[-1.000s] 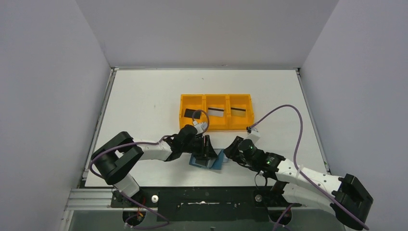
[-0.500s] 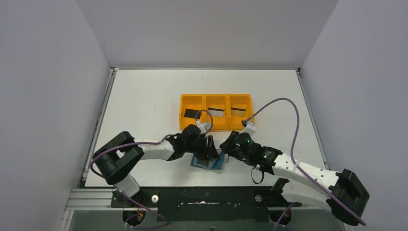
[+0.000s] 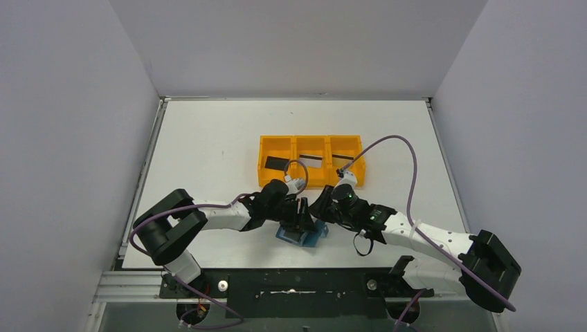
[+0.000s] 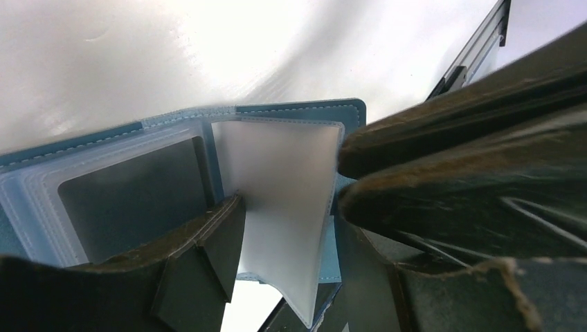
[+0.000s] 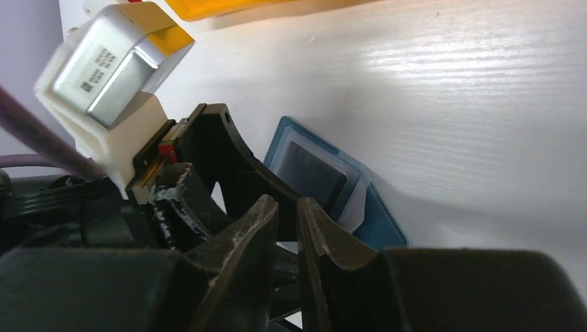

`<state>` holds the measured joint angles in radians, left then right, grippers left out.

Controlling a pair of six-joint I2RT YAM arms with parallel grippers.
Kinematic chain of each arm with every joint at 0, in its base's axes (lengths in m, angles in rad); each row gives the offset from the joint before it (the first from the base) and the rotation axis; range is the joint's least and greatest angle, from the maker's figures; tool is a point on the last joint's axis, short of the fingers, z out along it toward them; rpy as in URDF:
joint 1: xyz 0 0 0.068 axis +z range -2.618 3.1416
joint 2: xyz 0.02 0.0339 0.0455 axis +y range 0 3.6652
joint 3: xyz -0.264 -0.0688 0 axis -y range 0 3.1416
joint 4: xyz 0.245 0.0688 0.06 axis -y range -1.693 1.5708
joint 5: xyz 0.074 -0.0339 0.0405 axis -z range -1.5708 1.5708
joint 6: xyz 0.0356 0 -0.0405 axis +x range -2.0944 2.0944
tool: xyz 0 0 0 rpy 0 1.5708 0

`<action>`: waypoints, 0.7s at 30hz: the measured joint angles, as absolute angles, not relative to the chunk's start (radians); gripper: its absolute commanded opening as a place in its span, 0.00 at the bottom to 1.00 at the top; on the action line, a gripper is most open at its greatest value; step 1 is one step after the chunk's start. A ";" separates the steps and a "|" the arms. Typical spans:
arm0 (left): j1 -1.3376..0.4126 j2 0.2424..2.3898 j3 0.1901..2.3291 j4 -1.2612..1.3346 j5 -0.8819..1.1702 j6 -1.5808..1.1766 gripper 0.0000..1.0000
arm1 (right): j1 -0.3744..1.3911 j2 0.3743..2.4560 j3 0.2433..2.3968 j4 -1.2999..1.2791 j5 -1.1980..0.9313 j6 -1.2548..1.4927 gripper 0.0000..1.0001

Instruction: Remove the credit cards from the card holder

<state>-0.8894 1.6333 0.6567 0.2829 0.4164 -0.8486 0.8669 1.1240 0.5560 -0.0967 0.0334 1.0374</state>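
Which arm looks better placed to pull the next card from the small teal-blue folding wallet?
Right, probably. The left gripper straddles a clear plastic sleeve of the teal-blue folding wallet, spreading its pages; the right gripper, empty, points toward the exposed dark card.

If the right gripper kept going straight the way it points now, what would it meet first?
Probably the left gripper, whose black finger stands just ahead of the right gripper, with the open card holder close beyond; depth is unclear.
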 measured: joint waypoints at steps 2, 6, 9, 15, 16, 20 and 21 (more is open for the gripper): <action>-0.889 1.633 0.656 0.282 0.423 -0.848 0.49 | 0.862 1.136 0.541 -0.077 0.013 1.041 0.17; -0.890 1.619 0.650 0.271 0.424 -0.847 0.49 | 0.860 1.139 0.486 -0.059 -0.026 1.052 0.17; -0.890 1.598 0.649 0.256 0.423 -0.840 0.50 | 0.859 1.137 0.452 -0.061 -0.046 1.056 0.15; -0.889 1.567 0.649 0.237 0.417 -0.828 0.50 | 0.859 1.116 0.429 -0.071 -0.064 1.047 0.14; -0.889 1.561 0.649 0.232 0.411 -0.827 0.50 | 0.859 1.114 0.429 -0.073 -0.065 1.043 0.14; -0.888 1.520 0.649 0.197 0.366 -0.824 0.53 | 0.859 1.114 0.427 -0.085 -0.072 1.029 0.14; -0.887 1.507 0.649 0.185 0.347 -0.823 0.54 | 0.859 1.114 0.427 -0.085 -0.075 1.027 0.14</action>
